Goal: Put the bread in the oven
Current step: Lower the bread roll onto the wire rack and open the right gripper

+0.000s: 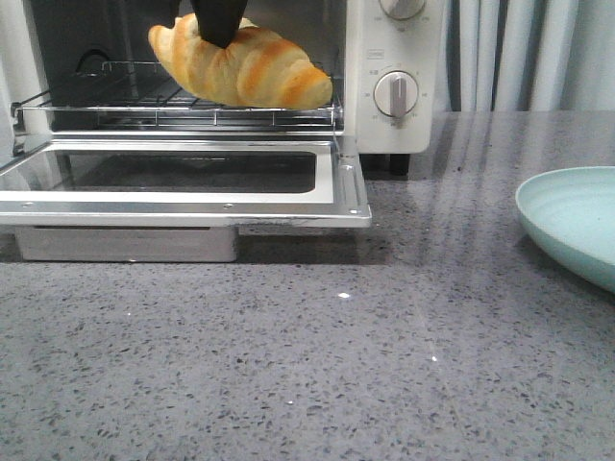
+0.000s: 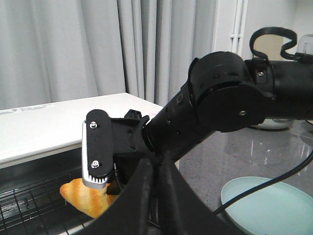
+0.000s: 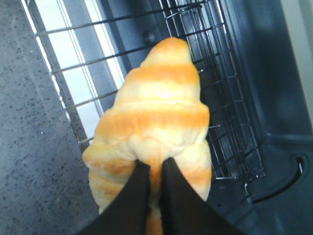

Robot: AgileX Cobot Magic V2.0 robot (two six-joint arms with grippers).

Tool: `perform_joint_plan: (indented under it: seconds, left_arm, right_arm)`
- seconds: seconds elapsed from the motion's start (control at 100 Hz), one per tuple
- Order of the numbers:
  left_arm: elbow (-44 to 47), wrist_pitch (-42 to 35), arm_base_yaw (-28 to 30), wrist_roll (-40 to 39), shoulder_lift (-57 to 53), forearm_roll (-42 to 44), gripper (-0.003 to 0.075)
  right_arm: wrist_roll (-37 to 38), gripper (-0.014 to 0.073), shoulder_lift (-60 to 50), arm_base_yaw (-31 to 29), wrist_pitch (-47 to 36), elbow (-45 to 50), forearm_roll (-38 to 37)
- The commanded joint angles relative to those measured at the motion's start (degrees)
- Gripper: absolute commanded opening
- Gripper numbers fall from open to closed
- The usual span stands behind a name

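The white oven (image 1: 389, 53) stands at the back left with its glass door (image 1: 192, 197) dropped open. The golden bread (image 1: 245, 65) is inside the opening, at the front of the wire rack (image 1: 106, 96), low over it or touching it. My right gripper (image 1: 219, 27) comes down from above and is shut on the bread's middle; in the right wrist view its fingertips (image 3: 142, 171) pinch into the bread (image 3: 156, 112). My left gripper (image 2: 155, 164) is shut and empty, held high and back, looking at the right arm and the bread (image 2: 85, 198). It is out of the front view.
A pale green plate (image 1: 577, 221) sits on the grey speckled table at the right; it also shows in the left wrist view (image 2: 264, 205). The oven's knobs (image 1: 396, 93) are on its right panel. A grey curtain hangs behind.
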Motion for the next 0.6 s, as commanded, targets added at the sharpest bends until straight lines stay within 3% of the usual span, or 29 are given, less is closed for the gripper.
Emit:
perform_joint_plan:
  seconds: [0.0, 0.44, 0.51, 0.59]
  left_arm:
    - [-1.9, 2.5, -0.3, 0.3, 0.3, -0.1, -0.002]
    - [-1.9, 3.6, -0.3, 0.3, 0.3, -0.1, -0.002]
    - [-1.9, 3.6, -0.3, 0.3, 0.3, -0.1, -0.002]
    - [-1.9, 3.6, -0.3, 0.3, 0.3, -0.1, -0.002]
  right_arm:
    - [0.5, -0.0073, -2.5, -0.7, -3.9, -2.0, -2.9]
    - [0.7, -0.0064, -2.4, -1.0, -5.8, -2.0, -3.0]
    - [0.7, -0.0006, -2.4, -1.0, -5.5, -2.0, -3.0]
    - [0.7, 0.0146, -2.4, -1.0, -5.4, -2.0, -2.7]
